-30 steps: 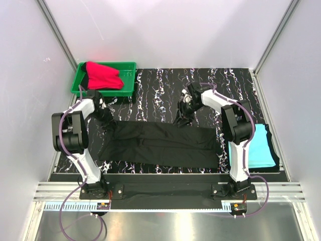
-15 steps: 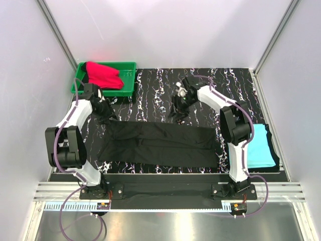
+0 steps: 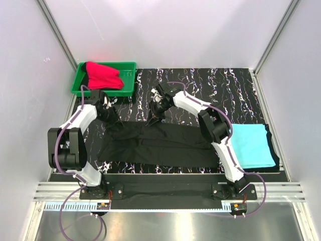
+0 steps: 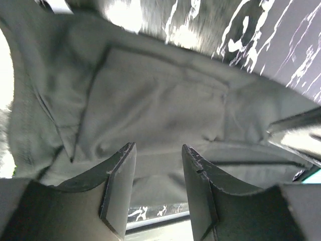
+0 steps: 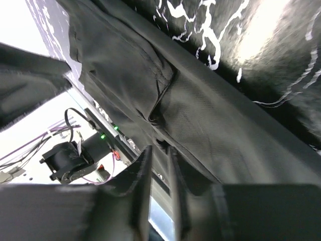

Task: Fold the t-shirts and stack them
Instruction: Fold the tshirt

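Note:
The black t-shirt [image 3: 160, 145] lies flat as a long band across the middle of the mat. My left gripper [image 3: 114, 122] is at its far left corner. In the left wrist view the gripper [image 4: 158, 148] is open just over the black cloth [image 4: 160, 95], with nothing between the jaws. My right gripper [image 3: 152, 119] is at the shirt's far edge, left of centre. In the right wrist view the gripper [image 5: 159, 149] shows only a narrow gap, with its tips at a crease of the cloth [image 5: 200, 115]. The turquoise t-shirt [image 3: 253, 145] lies folded at the right. The red t-shirt [image 3: 103, 75] is bunched in the tray.
The green plastic tray [image 3: 126, 80] stands at the far left corner of the black marbled mat [image 3: 225, 90]. White walls with metal posts close in the left, right and back. The arm bases sit on a rail at the near edge.
My right gripper has swung left along the black shirt's far edge, uncovering the turquoise shirt. My left gripper has shifted slightly right to the shirt's corner. The shirt itself has barely moved.

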Motion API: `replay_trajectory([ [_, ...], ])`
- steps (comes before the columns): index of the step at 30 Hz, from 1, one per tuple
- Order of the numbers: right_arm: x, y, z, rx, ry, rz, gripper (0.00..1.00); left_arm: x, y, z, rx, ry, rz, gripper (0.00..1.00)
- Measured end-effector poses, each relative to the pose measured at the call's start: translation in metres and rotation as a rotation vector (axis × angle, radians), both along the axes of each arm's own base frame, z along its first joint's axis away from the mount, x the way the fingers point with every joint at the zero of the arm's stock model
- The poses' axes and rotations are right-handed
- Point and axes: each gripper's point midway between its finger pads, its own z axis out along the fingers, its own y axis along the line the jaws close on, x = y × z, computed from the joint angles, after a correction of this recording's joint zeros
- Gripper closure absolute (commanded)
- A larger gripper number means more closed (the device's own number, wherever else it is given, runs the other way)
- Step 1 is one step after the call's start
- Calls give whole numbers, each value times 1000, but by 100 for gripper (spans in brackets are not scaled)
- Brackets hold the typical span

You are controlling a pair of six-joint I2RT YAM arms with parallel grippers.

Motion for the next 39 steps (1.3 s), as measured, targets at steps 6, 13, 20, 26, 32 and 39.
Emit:
replay_trajectory([
  [6,-10,5,-9,-14,73,-20,87,-29,-16,1,-46,17,-14,57],
  [13,-24,12,-19,-44,99,-19,89,-52,-34,1,-82,37,-34,59],
  [20,-29,23,-40,-64,132,-17,90,-57,-34,10,-88,6,-26,57],
  [26,-28,25,-48,-75,147,-27,90,-62,-33,12,-83,10,-31,56],
  [32,-30,31,-46,-68,147,-24,91,-65,-30,11,-69,16,-39,55],
  [39,-39,40,-42,-60,152,-8,91,-66,-28,10,-60,17,-43,54],
])
